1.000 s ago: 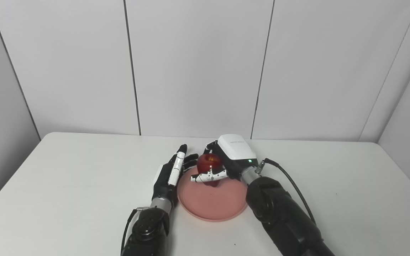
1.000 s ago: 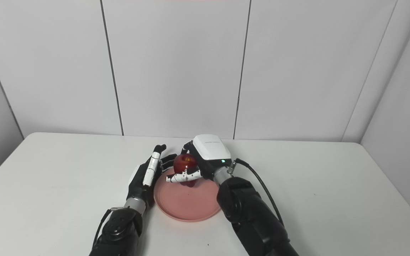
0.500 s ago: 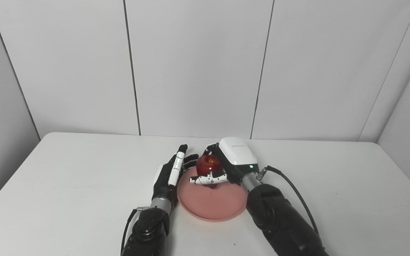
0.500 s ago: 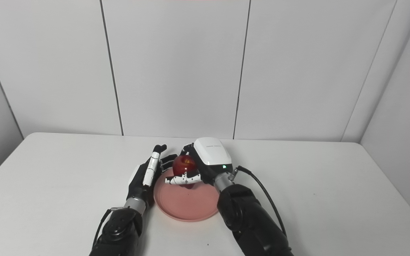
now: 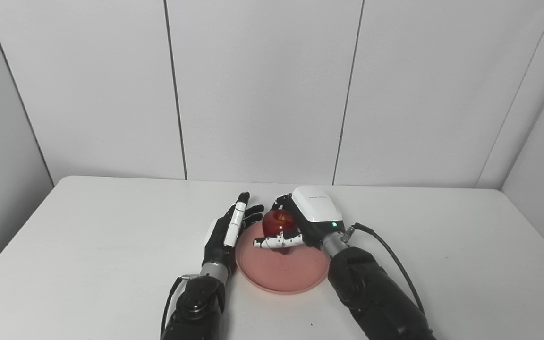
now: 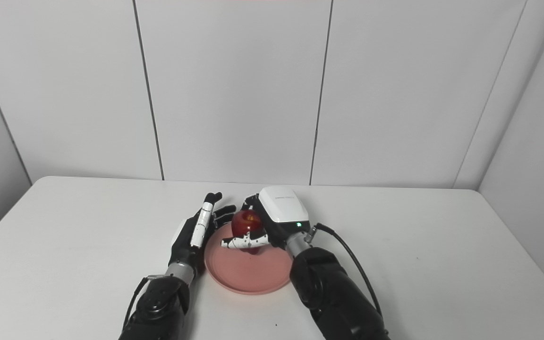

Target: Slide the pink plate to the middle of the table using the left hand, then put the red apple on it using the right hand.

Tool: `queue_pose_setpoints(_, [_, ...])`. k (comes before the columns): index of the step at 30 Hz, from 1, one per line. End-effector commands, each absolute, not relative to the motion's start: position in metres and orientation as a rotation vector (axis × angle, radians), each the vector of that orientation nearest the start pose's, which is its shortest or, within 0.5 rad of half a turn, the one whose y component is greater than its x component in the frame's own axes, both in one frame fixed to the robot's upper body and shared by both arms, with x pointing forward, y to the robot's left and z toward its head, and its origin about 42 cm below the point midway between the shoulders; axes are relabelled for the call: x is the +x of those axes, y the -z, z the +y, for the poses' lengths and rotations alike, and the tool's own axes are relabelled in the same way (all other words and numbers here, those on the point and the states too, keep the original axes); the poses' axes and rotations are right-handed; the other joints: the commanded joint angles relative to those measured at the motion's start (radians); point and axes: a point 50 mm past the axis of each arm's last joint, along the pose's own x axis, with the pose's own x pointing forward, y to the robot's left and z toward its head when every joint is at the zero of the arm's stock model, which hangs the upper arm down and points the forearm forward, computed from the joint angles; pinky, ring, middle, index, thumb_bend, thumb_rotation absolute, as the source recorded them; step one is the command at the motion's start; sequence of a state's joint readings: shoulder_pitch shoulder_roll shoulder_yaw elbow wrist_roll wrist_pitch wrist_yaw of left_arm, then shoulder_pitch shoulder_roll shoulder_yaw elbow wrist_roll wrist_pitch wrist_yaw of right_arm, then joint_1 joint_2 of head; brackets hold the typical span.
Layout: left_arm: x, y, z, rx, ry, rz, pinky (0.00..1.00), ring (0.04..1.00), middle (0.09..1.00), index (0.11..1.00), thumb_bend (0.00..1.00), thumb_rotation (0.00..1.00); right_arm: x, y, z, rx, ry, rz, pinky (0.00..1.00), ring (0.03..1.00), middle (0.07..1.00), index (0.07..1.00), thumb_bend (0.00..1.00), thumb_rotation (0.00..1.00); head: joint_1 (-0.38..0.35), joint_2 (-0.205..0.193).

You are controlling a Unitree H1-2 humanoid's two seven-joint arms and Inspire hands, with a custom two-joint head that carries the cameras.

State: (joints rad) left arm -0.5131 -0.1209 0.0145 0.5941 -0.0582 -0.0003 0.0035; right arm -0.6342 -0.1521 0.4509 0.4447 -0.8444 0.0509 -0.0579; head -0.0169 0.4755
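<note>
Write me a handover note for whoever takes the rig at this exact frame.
Left hand: open, resting against the left rim of the pink plate.
Right hand: shut on the red apple, held over the plate's far part.
Done: plate sits mid-table; apple carried above it.
Left: lower the apple onto the plate, release, withdraw. Whether the apple already touches the plate cannot be told.

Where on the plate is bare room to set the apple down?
The near half of the plate is bare, bordered by the right forearm and the left wrist. The far part is crowded: the right robot hand holds the apple there, and the left robot hand lines the left rim.
</note>
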Motion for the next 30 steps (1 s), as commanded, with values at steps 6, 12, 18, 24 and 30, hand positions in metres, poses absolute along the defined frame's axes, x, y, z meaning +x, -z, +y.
queue_pose_setpoints(6, [0.4255,-0.1015,0.1073,-0.132,0.167,0.169,0.81,0.783,0.766,0.881,0.72,0.91,0.4590,-0.2103,-0.1107,-1.213,-0.272,-0.455,0.11,0.175,0.255,0.419,0.54,0.49,0.001,0.002])
queue_pose_setpoints(12, [0.4250,-0.1014,0.1058,-0.135,0.165,0.174,0.82,0.786,0.765,0.882,0.73,0.90,0.4587,-0.2090,-0.1108,-1.235,-0.283,-0.451,0.12,0.183,0.266,0.447,0.54,0.50,0.001,0.002])
queue_pose_setpoints(18, [0.4249,-0.1011,0.1057,-0.146,0.167,0.182,0.83,0.796,0.774,0.895,0.73,0.90,0.4601,-0.2051,-0.1113,-1.250,-0.287,-0.446,0.12,0.182,0.261,0.410,0.55,0.50,0.001,0.002])
queue_pose_setpoints(24, [0.4240,-0.1014,0.1068,-0.136,0.169,0.177,0.81,0.793,0.775,0.898,0.73,0.91,0.4595,-0.2039,-0.1100,-1.257,-0.287,-0.449,0.12,0.182,0.264,0.409,0.55,0.51,0.000,0.004])
queue_pose_setpoints(30, [0.4238,-0.1008,0.1068,-0.127,0.169,0.181,0.80,0.793,0.770,0.891,0.73,0.91,0.4582,-0.2041,-0.1080,-1.245,-0.291,-0.445,0.12,0.186,0.267,0.410,0.55,0.50,-0.001,0.005])
